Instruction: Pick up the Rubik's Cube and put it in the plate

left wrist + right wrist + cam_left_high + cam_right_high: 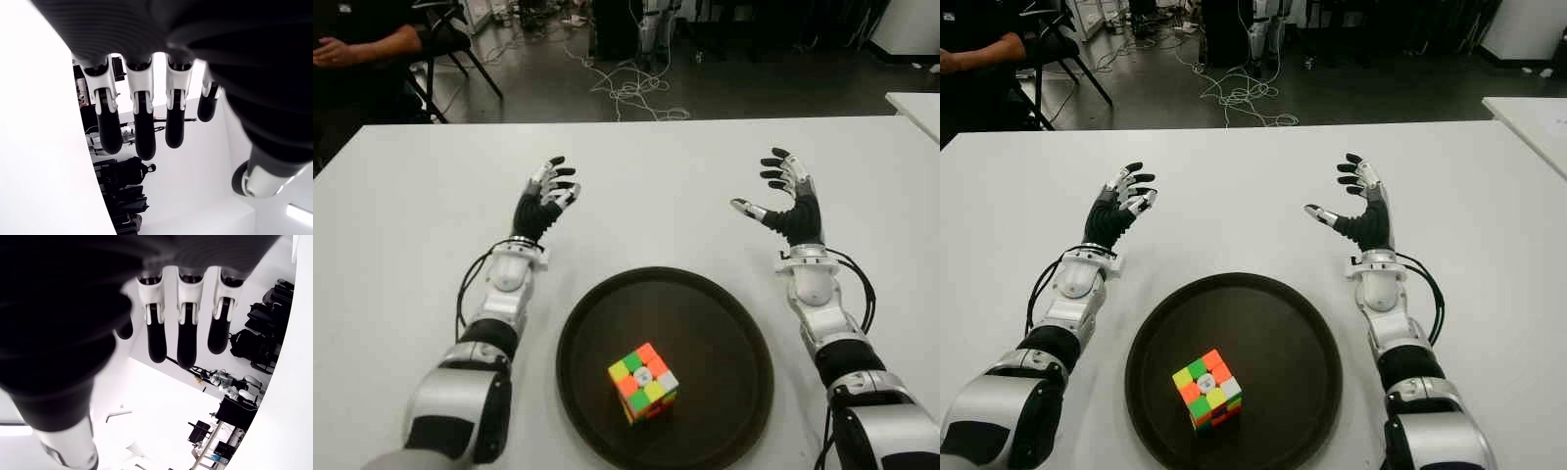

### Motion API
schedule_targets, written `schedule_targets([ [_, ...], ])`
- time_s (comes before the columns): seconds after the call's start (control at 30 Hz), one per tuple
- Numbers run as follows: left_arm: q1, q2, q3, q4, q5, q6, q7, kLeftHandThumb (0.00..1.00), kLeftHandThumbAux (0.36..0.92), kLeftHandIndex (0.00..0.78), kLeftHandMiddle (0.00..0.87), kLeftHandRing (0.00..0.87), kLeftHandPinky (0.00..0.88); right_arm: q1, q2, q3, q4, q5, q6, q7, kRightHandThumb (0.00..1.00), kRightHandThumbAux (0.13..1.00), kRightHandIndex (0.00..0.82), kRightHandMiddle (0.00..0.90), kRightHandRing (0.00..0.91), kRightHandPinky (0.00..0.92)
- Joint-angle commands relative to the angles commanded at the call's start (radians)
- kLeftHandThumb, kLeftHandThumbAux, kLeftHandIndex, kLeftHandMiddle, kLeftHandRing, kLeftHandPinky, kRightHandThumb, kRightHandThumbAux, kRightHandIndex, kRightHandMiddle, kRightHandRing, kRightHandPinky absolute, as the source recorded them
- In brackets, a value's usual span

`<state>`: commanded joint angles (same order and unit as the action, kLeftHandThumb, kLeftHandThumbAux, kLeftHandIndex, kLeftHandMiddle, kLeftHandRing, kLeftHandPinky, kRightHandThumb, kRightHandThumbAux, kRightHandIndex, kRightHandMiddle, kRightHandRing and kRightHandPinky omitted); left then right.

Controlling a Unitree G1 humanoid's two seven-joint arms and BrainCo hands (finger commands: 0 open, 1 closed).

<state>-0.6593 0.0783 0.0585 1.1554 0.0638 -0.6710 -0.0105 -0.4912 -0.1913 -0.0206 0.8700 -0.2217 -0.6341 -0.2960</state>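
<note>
the rubik's cube (643, 381) sits inside the dark round plate (724, 304), toward its near left part, resting on the plate's floor with neither of my hands touching it. my left hand (546, 198) shows over the white table (656, 186) beyond the plate and to its left, fingers (139, 125) spread loose, grasping nothing. my right hand (787, 196) shows beyond the plate to its right, thumb out, fingers (186, 333) extended and empty too.

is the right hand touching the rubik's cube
Apart. The left eye view shows bare table and plate rim between the open right hand and the Rubik's Cube.
</note>
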Motion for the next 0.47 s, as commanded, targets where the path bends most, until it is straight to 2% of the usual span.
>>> schedule_targets([
  [0.2,-0.001,0.001,0.0,0.003,0.002,0.003,0.003,0.123,0.61,0.155,0.247,0.279,0.322,-0.002,-0.006,0.006,0.007,-0.013,-0.013,-0.008,0.045,0.83,0.195,0.28,0.279,0.269],
  [0.47,-0.001,0.002,-0.001,0.002,0.001,-0.001,-0.001,0.119,0.6,0.152,0.245,0.277,0.315,-0.008,-0.011,0.013,0.022,-0.022,-0.026,-0.019,0.084,0.831,0.197,0.28,0.282,0.284],
])
